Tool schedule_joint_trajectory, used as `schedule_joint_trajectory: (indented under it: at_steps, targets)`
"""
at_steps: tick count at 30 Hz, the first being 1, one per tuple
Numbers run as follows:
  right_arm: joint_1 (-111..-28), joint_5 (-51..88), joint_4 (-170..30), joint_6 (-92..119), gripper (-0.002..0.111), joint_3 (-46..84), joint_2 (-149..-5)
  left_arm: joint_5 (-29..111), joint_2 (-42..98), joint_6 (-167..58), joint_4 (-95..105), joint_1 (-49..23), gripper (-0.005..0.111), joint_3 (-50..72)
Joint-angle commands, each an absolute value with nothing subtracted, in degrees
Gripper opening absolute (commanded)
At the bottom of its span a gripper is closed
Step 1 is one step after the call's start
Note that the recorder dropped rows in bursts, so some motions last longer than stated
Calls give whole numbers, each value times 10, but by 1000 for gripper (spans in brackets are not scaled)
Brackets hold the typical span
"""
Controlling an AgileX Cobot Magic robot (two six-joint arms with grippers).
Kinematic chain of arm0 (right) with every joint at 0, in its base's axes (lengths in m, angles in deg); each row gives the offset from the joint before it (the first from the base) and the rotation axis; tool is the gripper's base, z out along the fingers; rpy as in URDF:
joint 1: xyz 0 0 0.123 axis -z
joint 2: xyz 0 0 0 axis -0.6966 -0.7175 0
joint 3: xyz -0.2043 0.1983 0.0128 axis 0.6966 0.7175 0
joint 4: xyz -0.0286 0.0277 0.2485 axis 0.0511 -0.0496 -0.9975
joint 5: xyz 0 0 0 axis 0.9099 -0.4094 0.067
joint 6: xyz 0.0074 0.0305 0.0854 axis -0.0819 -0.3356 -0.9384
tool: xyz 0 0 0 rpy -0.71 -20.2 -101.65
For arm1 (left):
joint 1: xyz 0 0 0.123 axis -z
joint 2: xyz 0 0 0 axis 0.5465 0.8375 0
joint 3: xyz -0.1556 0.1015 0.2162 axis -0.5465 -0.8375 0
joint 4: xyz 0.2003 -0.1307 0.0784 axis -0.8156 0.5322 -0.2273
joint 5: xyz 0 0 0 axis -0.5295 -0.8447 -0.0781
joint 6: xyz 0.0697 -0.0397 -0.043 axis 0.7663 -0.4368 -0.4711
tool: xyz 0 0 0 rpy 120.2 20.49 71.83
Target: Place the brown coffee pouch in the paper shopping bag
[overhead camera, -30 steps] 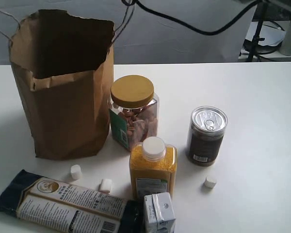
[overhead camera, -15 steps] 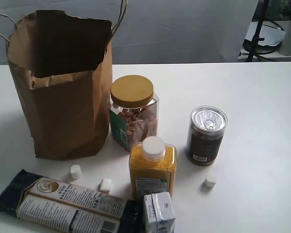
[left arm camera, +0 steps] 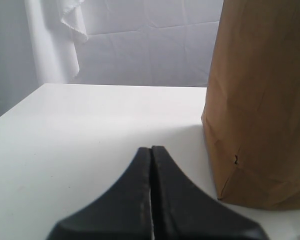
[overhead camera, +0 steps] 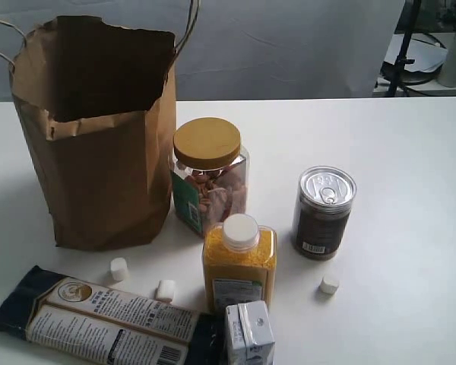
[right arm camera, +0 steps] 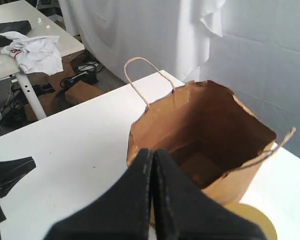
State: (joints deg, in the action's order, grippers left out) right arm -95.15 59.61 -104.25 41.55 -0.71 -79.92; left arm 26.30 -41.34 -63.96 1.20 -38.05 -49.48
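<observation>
Bag (overhead camera: 99, 160) stands upright and open on the table (overhead camera: 410, 228), just beside a yellow-lidded jar (overhead camera: 209, 175). Left wrist: the left gripper (left arm camera: 151, 149), jaws pressed together and empty, is held above the table, out to the side of the bag. Right wrist: the right gripper (right arm camera: 153, 151), closed on nothing, is held high and back from the bag. A flat brown patch (right arm camera: 200, 167) lies inside; I cannot tell whether it is the pouch.

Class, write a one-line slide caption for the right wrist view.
Past the shut right gripper, the open paper shopping bag stands on a white table.
</observation>
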Motion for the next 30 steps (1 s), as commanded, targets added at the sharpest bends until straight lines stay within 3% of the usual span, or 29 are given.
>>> schedule_joint_trajectory:
  at_steps: [1, 9, 16, 30]
  targets:
    - [-949, 556, -1033, 410, 0, 112, -711, 265, -415, -641, 9, -383, 0, -497]
    - [-937, 427, -1016, 390, 0, 363, -522, 265, -415, -641, 9, -383, 0, -497]
    - [-863, 358, -903, 280, 0, 549, -366, 265, -415, -641, 9, -383, 0, -497]
    - [-693, 251, -784, 204, 0, 758, -180, 265, -415, -641, 9, -383, 0, -497]
